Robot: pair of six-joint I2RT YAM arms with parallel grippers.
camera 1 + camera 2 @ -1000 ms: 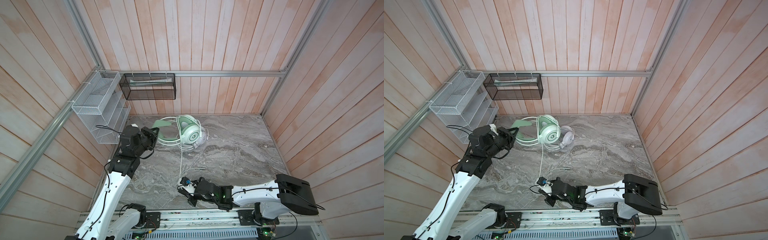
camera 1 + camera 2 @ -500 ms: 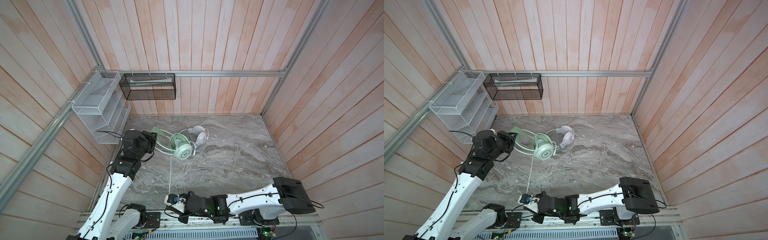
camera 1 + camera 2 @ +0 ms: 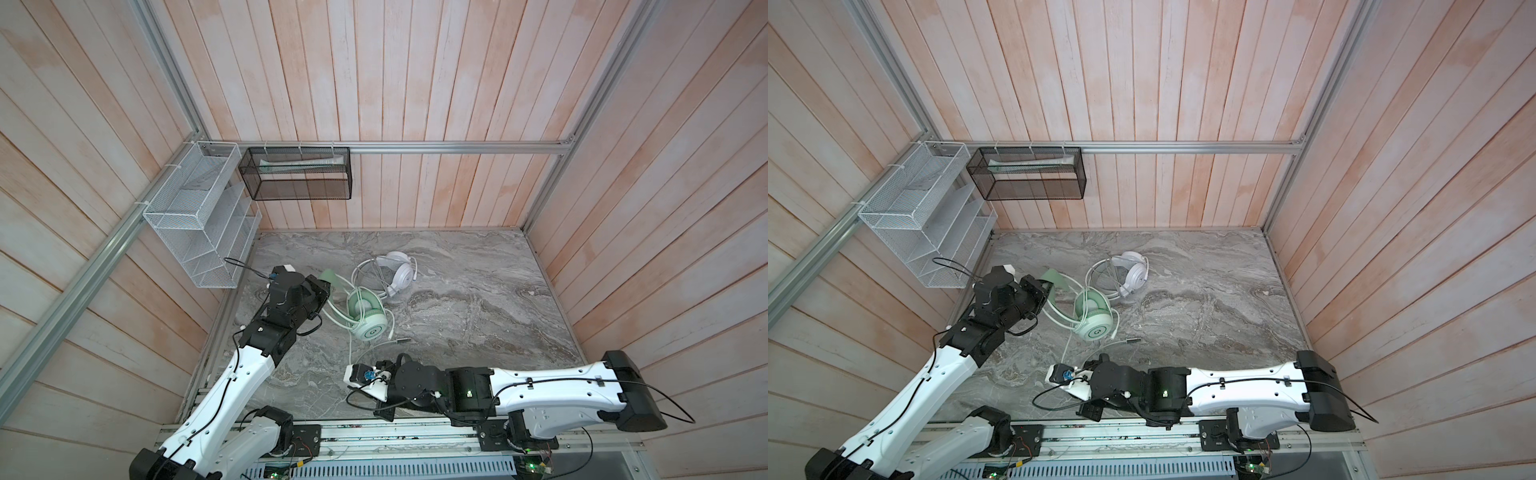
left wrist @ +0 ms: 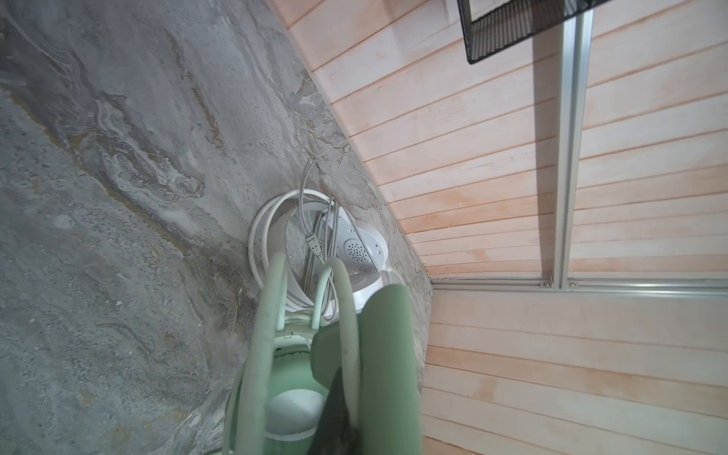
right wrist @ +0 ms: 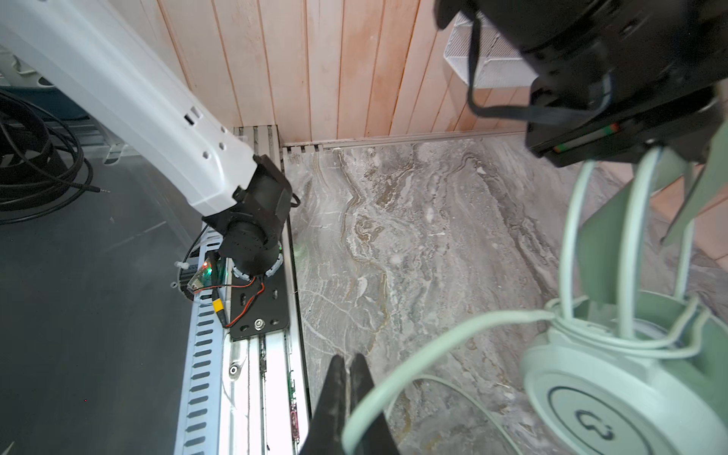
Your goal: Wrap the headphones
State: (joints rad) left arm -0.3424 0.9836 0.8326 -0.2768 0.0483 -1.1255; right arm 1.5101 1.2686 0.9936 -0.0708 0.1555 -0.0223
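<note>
- Grey marble tabletop (image 3: 457, 332) boxed in by wood-slat walls (image 3: 415, 83); white wire rack (image 3: 187, 216) and black mesh basket (image 3: 299, 174) hung on the walls at the far left corner.
- Left gripper (image 3: 326, 290) closed tight on the padded headband strap of the mint green headset (image 3: 370, 322); strap pinched between the jaws, twin hoops arching out past them.
- Earcups of that headset just beyond the left jaws, logo cup facing up; lifted or resting on the marble, cannot tell.
- White headset (image 3: 401, 274) lying on the marble farther out past the left jaws, behind the mint one, touching neither gripper.
- Right gripper (image 5: 348, 366) low near the front edge, jaws pressed together on the mint cable (image 5: 512, 315).
- Cable curving slack from between the right jaws up to the mint earcups, ahead of and off to one side of those jaws; a few turns wound about the hoops just above the cup.
</note>
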